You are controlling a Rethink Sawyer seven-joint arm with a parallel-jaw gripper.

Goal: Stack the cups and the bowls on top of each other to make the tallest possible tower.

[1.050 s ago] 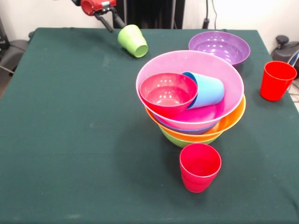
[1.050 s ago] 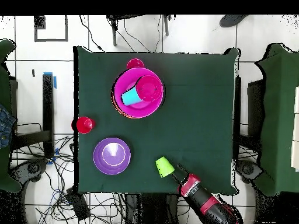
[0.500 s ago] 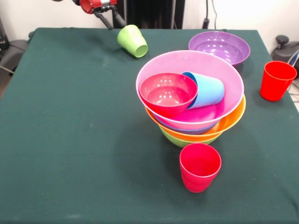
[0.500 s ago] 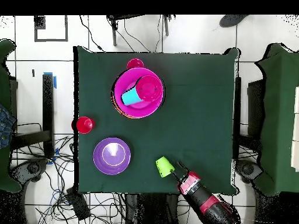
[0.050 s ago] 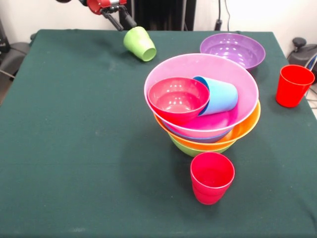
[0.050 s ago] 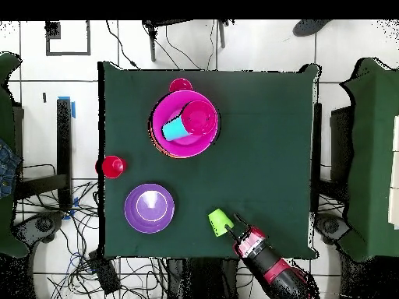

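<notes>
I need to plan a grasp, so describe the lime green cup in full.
The lime green cup is a small, smooth, tapered tumbler with no handle, plastic by its look. It lies tipped on its side on the green table cloth, its open mouth turned toward the front camera and showing an empty inside. It lies apart from the purple bowl and the tower. The gripper is right beside its base; whether they touch cannot be told.
</notes>
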